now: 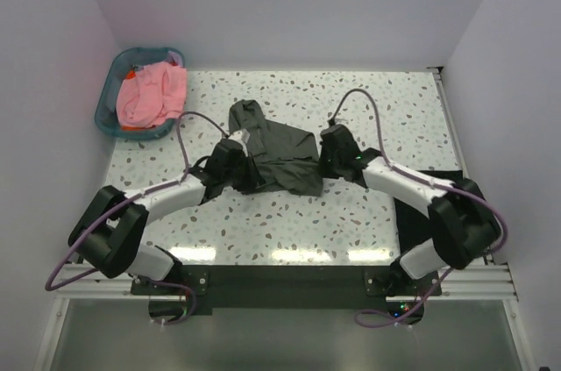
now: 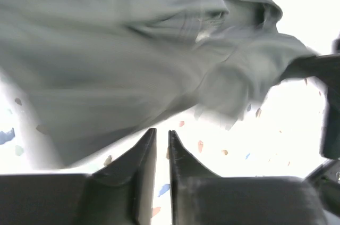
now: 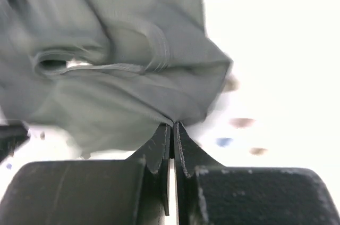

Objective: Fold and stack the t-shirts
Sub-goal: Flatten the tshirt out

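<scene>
A dark olive-grey t-shirt [image 1: 280, 156] lies crumpled in the middle of the table between my two grippers. My right gripper [image 1: 326, 159] is shut on a pinched fold at its right edge; the right wrist view shows the jaws [image 3: 173, 126] closed on the cloth [image 3: 106, 86]. My left gripper [image 1: 237, 157] is at the shirt's left side. In the left wrist view its fingers [image 2: 162, 134] are almost together with a thin slit. Only table shows through the slit, and the cloth [image 2: 133, 49] hangs just beyond the tips. A salmon-pink shirt [image 1: 153, 95] lies in the basket.
A teal plastic basket [image 1: 107, 99] stands at the back left corner. A black cloth [image 1: 429, 204] lies flat at the right edge under my right arm. White walls close the left, back and right sides.
</scene>
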